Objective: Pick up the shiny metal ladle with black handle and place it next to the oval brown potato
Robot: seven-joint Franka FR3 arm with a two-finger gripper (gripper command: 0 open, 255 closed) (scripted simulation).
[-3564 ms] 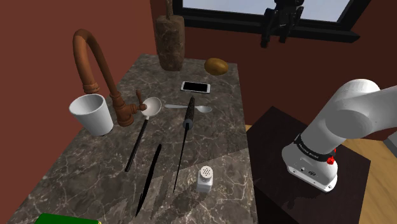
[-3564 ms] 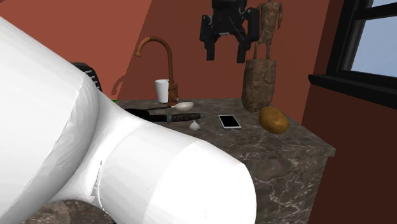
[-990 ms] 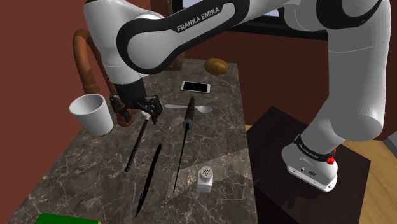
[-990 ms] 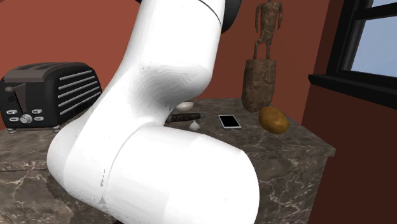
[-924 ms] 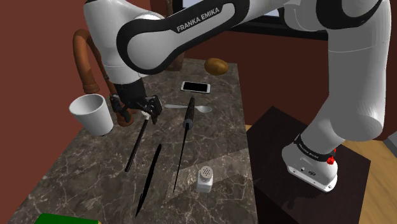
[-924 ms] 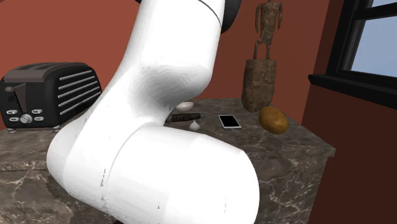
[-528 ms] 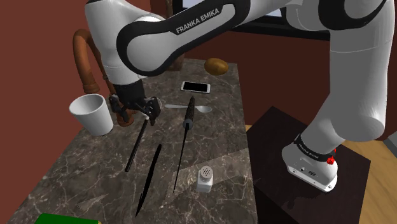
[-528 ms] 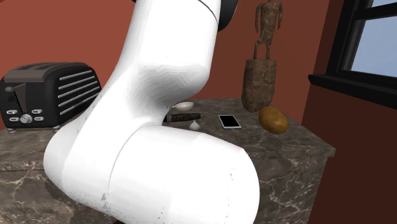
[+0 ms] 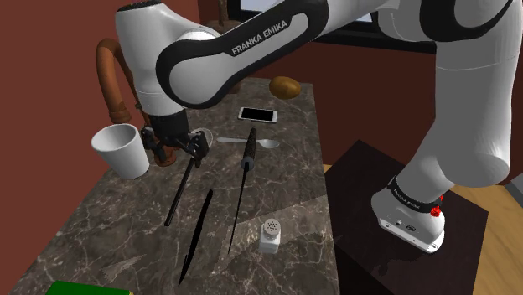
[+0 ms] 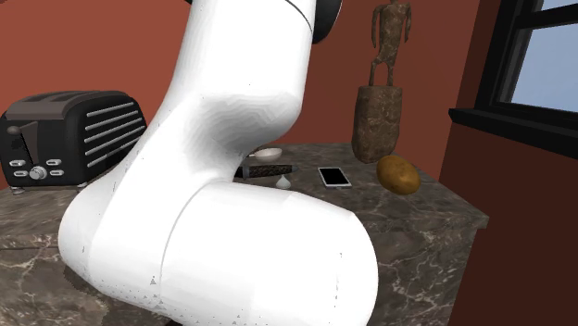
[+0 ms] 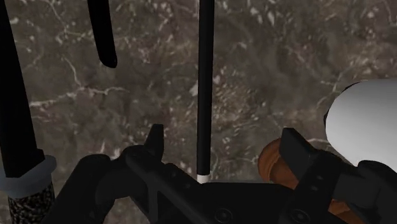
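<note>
The gripper (image 9: 176, 152) hangs low over the marbled desk (image 9: 293, 193), fingers spread wide and clasping nothing. The ladle (image 9: 177, 199) lies flat on the desk, its thin black handle running from the gripper towards 7 o'clock in the shoulder view. The bowl seems to sit right under the hand, though the hand covers it. Seen from the wrist, the handle (image 11: 204, 83) passes between the two fingers without touching either. A white cup (image 9: 123, 149) stands at 9 o'clock from the gripper, just beside it, and a brown faucet (image 9: 113, 75) rises at 11 o'clock. The potato (image 9: 286, 86) rests well apart at 2 o'clock, at the desk's far end, with a phone (image 9: 257, 114) between. A dark knife (image 9: 243, 172) lies at 3 o'clock from the ladle.
</note>
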